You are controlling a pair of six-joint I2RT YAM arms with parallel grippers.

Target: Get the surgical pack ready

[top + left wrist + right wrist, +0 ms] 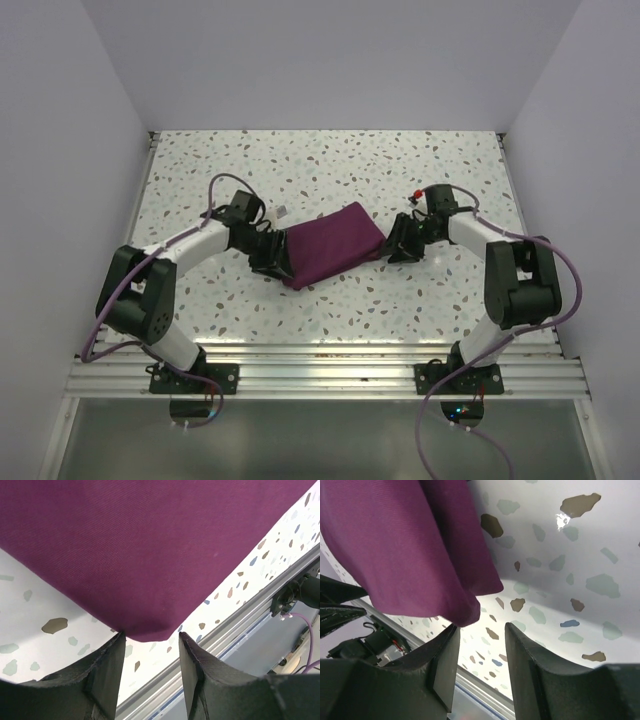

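Note:
The surgical pack [332,243] is a compact plum-purple cloth bundle lying on the speckled table between both arms. No tray, instruments or gauze show. My left gripper [272,256] is open at the bundle's left end; in the left wrist view the cloth [150,550] fills the upper part of the frame, and its rounded corner sits just beyond the gap between the fingertips [150,639]. My right gripper [397,243] is open at the bundle's right end; in the right wrist view a folded corner of the cloth [420,550] lies beside the left fingertip, the gripper's gap [480,630] empty.
A small pale part of my left gripper shows just behind the bundle's left end. The metal rail [320,365] runs along the near edge, also in the left wrist view [250,615]. White walls enclose the table on three sides.

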